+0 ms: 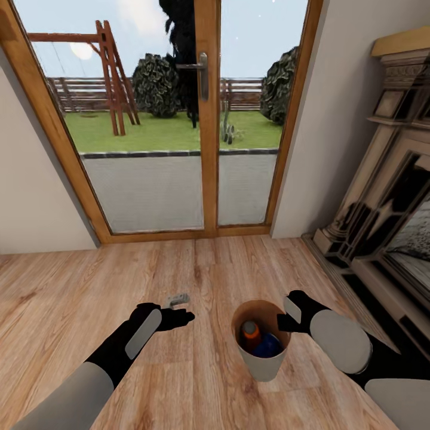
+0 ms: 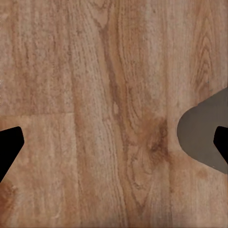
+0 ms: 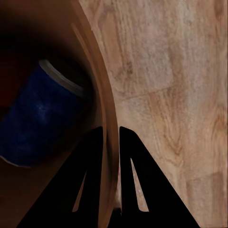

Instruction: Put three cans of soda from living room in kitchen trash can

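Note:
The pale tapered tash can (image 1: 263, 362) hangs over the living room's wood floor, right of centre in the head view. Inside its orange-brown wall sit one orange can of soda (image 1: 250, 334) and the dark blue can (image 1: 269, 346); the second orange can is hidden. My right gripper (image 1: 285, 317) is shut on the bin's right rim. The right wrist view shows its fingers (image 3: 90, 161) straddling the bin wall (image 3: 101, 95), with the blue can (image 3: 42, 118) inside. My left gripper (image 1: 182, 308) hovers open over the planks to the bin's left, its fingers (image 2: 9, 147) spread wide with nothing between them.
Wood-framed glass doors (image 1: 206, 119) stand straight ahead, with a garden beyond. A stone fireplace (image 1: 388, 197) runs along the right side close to my right arm. A plain wall (image 1: 30, 197) closes the left. Plank floor (image 1: 197, 269) stretches between me and the doors.

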`<state>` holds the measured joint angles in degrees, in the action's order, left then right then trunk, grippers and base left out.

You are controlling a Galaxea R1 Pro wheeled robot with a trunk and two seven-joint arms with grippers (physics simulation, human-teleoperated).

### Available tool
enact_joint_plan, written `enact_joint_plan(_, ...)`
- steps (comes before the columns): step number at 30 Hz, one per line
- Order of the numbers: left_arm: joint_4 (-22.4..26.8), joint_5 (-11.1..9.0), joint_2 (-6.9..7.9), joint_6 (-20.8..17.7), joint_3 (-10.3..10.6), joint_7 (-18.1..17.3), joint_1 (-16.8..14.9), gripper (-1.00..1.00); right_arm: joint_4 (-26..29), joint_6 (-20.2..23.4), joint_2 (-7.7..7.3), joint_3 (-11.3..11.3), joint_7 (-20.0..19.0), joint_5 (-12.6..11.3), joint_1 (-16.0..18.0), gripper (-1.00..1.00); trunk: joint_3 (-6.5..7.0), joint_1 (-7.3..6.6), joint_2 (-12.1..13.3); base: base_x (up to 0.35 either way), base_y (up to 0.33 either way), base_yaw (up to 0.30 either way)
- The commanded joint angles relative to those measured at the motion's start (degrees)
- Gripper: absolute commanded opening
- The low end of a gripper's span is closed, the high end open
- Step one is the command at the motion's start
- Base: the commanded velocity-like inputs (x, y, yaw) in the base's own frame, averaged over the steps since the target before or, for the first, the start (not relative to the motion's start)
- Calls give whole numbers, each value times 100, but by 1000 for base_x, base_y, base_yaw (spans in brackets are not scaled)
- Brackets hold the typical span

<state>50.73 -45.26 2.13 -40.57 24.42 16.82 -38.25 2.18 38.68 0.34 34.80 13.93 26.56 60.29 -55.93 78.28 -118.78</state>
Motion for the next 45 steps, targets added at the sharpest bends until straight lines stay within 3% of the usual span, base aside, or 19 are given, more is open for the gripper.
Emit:
enact_joint_plan(1,-1,0,-1,2,1,2,0,100,7,-27,-11,118,-77,-92,-15,-100,1,0,0,0,0,0)
enact_joint_plan(10,-1,0,-2,-3,1,0,1,100,-1,-40,-175,6,-268,-91,-121,-100,1,0,0,0,0,0)
enact_joint_plan(17,-1,0,-17,0,22,10,1,100,24,-261,-336,-35,-705,-88,-388,-100,1,0,0,0,0,0)
enact_joint_plan(20,-1,7,-19,-3,26,-1,1,100,19,-332,-428,-203,-832,-86,-486,-100,1,0,0,0,0,0)
enact_joint_plan(24,3,15,-16,-5,27,-9,5,100,-1,-440,-481,-317,-870,-89,-560,-100,1,0,0,0,0,0)
enact_joint_plan(35,33,17,-5,-12,43,-10,10,100,-2,-525,-545,-361,-883,-90,-730,-100,1,0,0,0,0,0)
enact_joint_plan(45,48,17,-10,-12,53,-3,10,100,-9,-680,-726,-386,-883,-78,-829,-100,1,0,0,0,0,0)
